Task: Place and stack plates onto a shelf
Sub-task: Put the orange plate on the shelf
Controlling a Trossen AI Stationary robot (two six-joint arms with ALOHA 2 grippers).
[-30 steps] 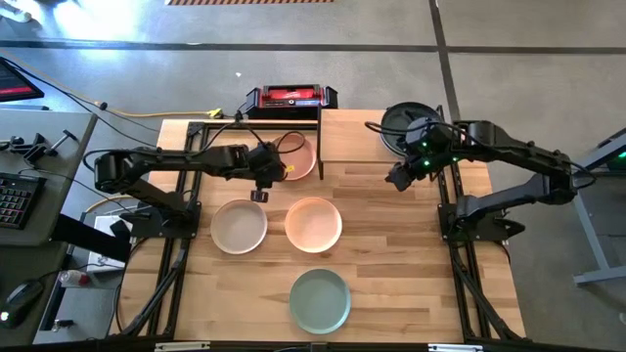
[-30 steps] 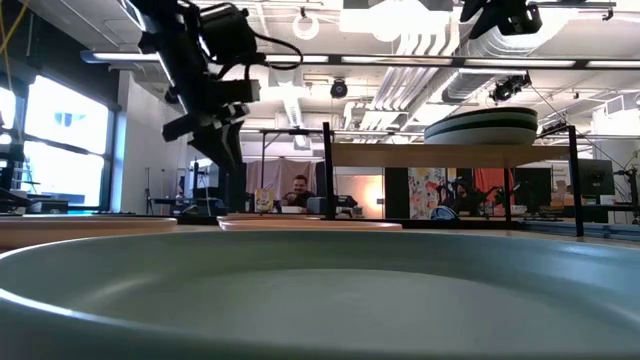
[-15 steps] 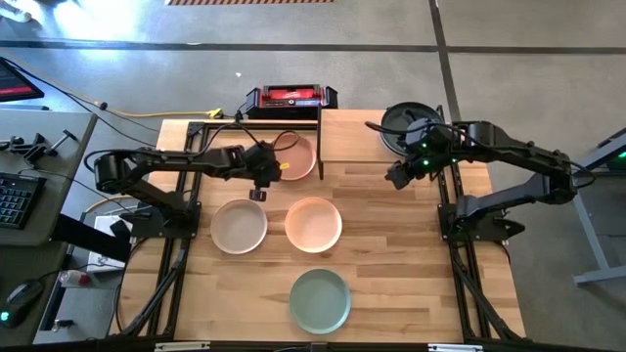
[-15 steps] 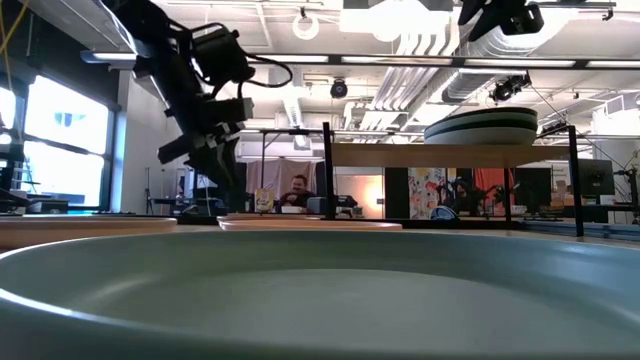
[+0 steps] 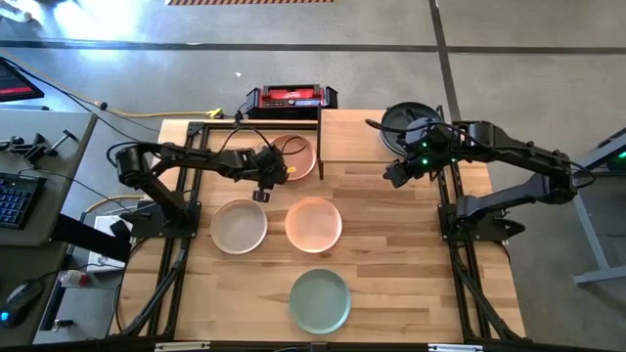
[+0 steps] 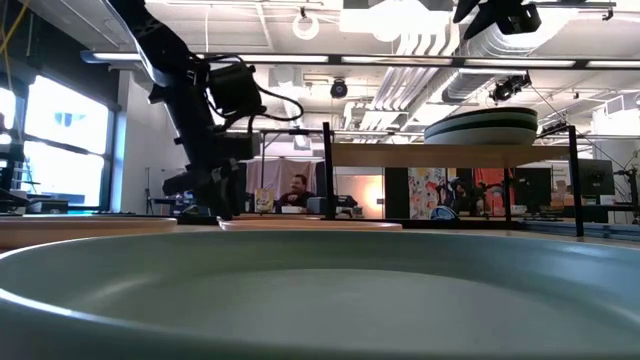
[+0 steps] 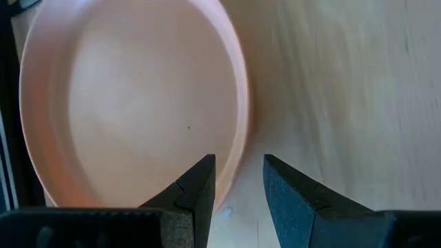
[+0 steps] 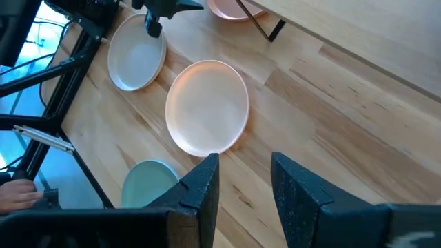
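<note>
1. The shelf (image 5: 362, 135) covers none of the terracotta pink plate (image 5: 297, 156), which lies just left of its left end; in the low view a sage plate (image 6: 320, 290) fills the foreground and hides most of the tabletop.
2. How many plates make up the stack (image 5: 406, 119) on the right end of the shelf cannot be counted from above; only the black top shows, and the low view shows dark and pale layers (image 6: 481, 128).
3. 4 plates lie singly on the table (image 5: 391, 244): the terracotta pink plate, a cream plate (image 5: 239, 226), a peach plate (image 5: 313, 224) and the sage plate nearest the front edge.
4. All 4 loose plates are empty.
5. The left gripper (image 7: 238, 180) is low at the terracotta pink plate, its fingers parted on either side of the rim, not clenched on it.
6. The right gripper (image 8: 243, 180) hangs above the table just in front of the shelf's right end, jaws apart and empty.
7. A person (image 6: 297, 192) sits far behind the table, small and partly hidden.
</note>
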